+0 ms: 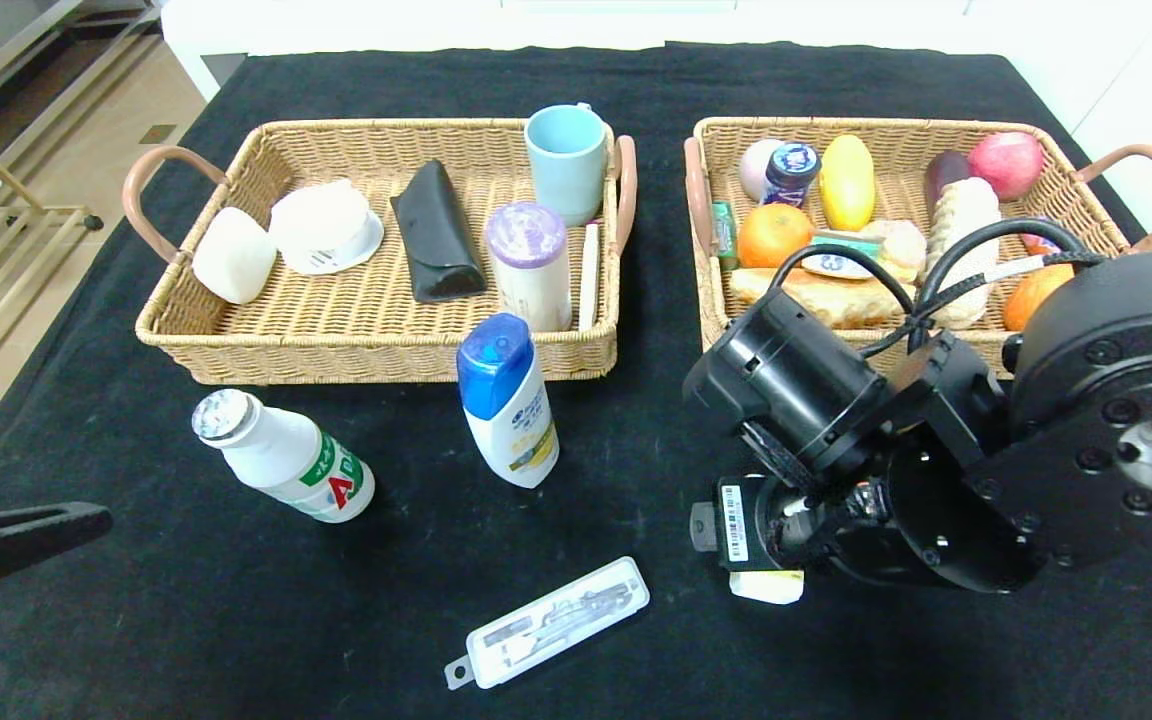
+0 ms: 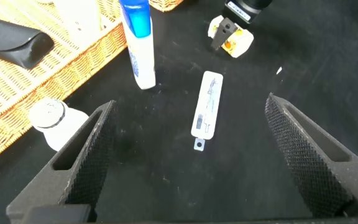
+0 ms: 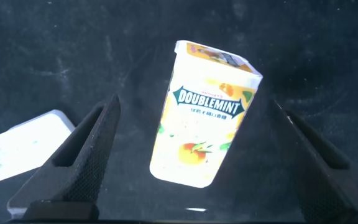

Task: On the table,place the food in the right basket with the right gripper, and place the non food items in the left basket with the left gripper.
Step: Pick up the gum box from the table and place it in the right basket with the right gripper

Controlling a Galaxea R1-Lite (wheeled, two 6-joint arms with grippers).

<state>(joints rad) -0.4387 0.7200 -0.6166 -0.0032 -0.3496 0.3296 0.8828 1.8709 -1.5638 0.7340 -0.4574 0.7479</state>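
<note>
The table (image 1: 186,620) wears a black cloth. Both baskets are tan woven wicker with pinkish-brown handles: the left basket (image 1: 376,340) and the right basket (image 1: 896,135). The shampoo bottle (image 1: 509,403) is white with a blue cap and a yellow label. The drink bottle (image 1: 281,456) is white with a silver foil cap and a green-and-red label. The tool case (image 1: 551,620) is clear and whitish. The carton (image 3: 205,115) is white and yellow, with a dark green banner and orange fruit printed on it. The mug (image 1: 566,160) is pale blue.
</note>
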